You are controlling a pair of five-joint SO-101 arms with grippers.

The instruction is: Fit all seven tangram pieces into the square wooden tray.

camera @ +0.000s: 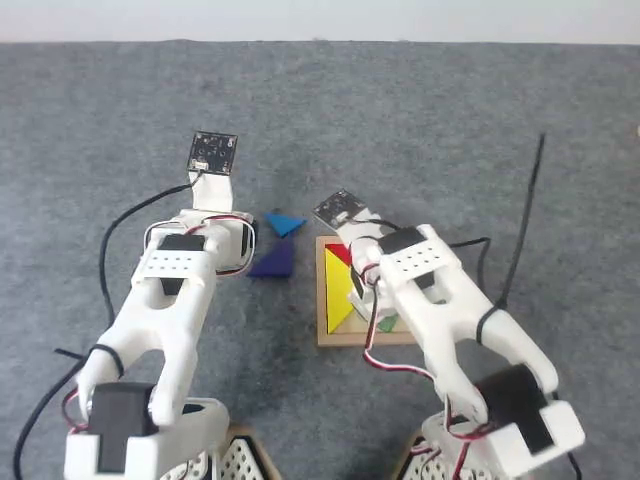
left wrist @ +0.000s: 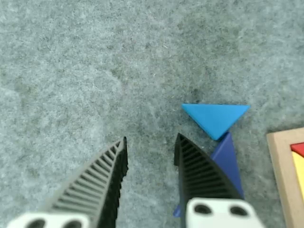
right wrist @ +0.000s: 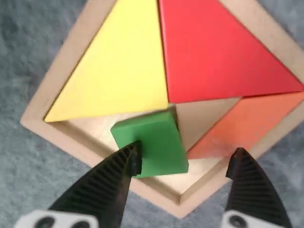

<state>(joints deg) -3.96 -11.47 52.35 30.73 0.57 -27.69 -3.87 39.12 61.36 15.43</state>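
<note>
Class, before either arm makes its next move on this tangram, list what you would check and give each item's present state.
1. Right gripper open over the tray: ok.
2. Green piece centred between its fingers: not ok, it sits by one finger.
3. Yellow triangle, red triangle and orange piece seated: ok.
4. Left gripper open: ok.
5. All pieces in tray: not ok; light blue triangle and dark blue piece lie on the carpet.

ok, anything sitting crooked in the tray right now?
Yes: the green piece lies skewed in the wooden tray, its edges not lined up with the yellow triangle or the gap. The right gripper is open over it.
</note>
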